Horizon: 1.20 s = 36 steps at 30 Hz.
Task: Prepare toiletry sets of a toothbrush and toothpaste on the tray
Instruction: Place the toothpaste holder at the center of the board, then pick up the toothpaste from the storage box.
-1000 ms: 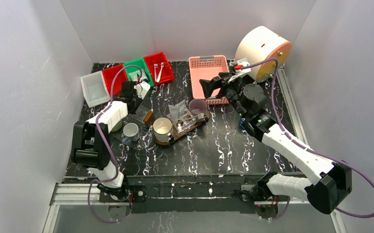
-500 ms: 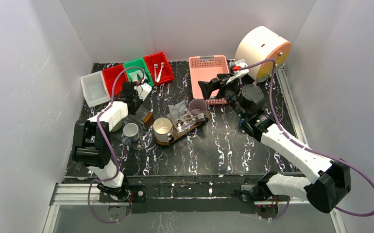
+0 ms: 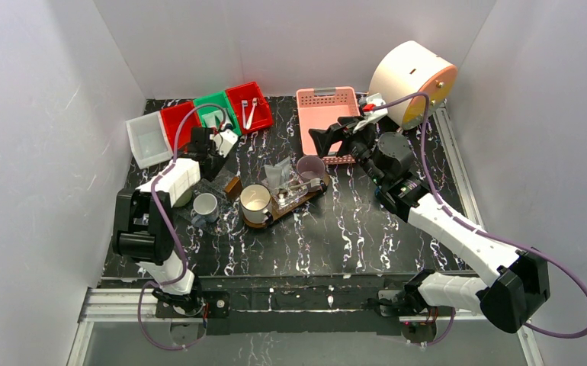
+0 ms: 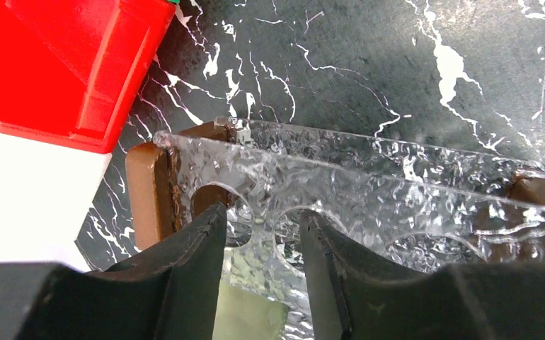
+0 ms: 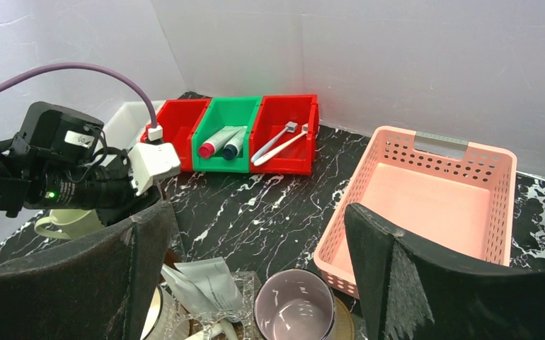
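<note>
The dark wooden tray (image 3: 299, 203) lies mid-table with a cream mug (image 3: 255, 199), a purple mug (image 3: 310, 166) and a clear holder (image 3: 296, 187) on it. Two toothpaste tubes (image 5: 217, 142) lie in the green bin (image 3: 216, 109), and toothbrushes (image 5: 277, 140) in the red bin (image 3: 249, 105) beside it. My left gripper (image 4: 262, 216) is low by a brown block (image 4: 148, 193). Its fingers stand slightly apart astride a clear dimpled plate (image 4: 369, 184), open. My right gripper (image 5: 254, 219) hovers wide open and empty over the purple mug (image 5: 294, 308) and the pink basket's near edge.
A pink basket (image 3: 327, 116) stands at the back. A round cream drum (image 3: 411, 72) is at back right, a white bin (image 3: 146, 138) and another red bin (image 3: 176, 120) at back left. A grey mug (image 3: 205, 204) sits left of the tray.
My left gripper's fingers have parted a little around the clear plate. The right gripper has barely moved, still wide open.
</note>
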Each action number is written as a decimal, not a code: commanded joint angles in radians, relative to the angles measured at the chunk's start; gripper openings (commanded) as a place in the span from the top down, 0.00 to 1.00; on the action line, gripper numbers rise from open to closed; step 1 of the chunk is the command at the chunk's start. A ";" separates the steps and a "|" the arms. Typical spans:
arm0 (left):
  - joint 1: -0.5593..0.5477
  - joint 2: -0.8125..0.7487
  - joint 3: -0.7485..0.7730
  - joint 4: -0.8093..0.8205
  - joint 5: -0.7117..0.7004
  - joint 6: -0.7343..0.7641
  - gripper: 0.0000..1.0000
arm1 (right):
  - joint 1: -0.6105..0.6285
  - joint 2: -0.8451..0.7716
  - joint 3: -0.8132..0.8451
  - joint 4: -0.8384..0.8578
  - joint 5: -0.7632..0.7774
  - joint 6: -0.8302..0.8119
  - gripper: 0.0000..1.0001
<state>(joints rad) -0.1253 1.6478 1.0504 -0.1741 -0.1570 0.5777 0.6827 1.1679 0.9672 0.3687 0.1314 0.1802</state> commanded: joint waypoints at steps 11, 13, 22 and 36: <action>0.007 -0.176 0.045 -0.057 0.018 -0.049 0.42 | 0.002 0.002 0.028 0.027 0.002 0.001 0.01; 0.007 -0.206 0.051 -0.023 0.017 -0.098 0.32 | 0.002 -0.003 0.027 0.026 0.012 -0.004 0.02; 0.007 -0.152 0.201 0.026 -0.020 -0.527 0.22 | 0.002 -0.028 0.006 0.022 0.055 -0.011 0.01; 0.007 0.169 0.445 0.024 -0.081 -1.000 0.28 | 0.002 -0.042 -0.034 0.027 0.090 -0.033 0.01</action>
<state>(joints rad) -0.1249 1.7569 1.4220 -0.1371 -0.2241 -0.2523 0.6827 1.1458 0.9413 0.3622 0.1951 0.1692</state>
